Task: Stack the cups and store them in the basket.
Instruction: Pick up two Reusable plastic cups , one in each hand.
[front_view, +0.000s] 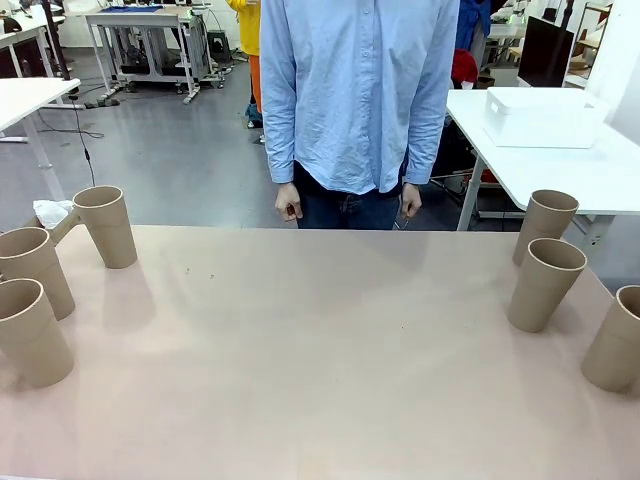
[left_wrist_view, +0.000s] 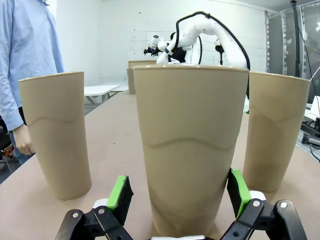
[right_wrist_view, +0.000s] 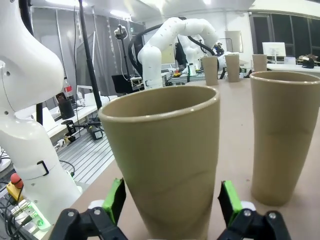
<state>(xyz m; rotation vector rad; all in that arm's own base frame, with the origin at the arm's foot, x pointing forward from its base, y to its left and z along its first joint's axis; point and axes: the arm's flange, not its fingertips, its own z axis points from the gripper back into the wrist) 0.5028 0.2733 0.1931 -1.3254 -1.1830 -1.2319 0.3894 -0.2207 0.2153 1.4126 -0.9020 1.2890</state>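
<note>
Three cups (front_view: 105, 225) stand along the surface's (front_view: 320, 340) left edge, three along its right. One left-edge cup (left_wrist_view: 190, 150) stands between the open left tool's (left_wrist_view: 177, 195) fingers, a right-edge cup (right_wrist_view: 165, 165) between the open right tool's (right_wrist_view: 172, 202) fingers.

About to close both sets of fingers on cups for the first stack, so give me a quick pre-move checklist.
1. The left fingers open, straddling a tall tan cardboard-brown tumbler: ok.
2. The right fingers open, straddling another tan tumbler: ok.
3. Neighbouring tumblers clear of the left fingers: ok.
4. Person's hands off the pinkish-tan tabletop: ok.
5. White rectangular plastic basket within reach: cannot tell; it sits on a separate white table.
</note>
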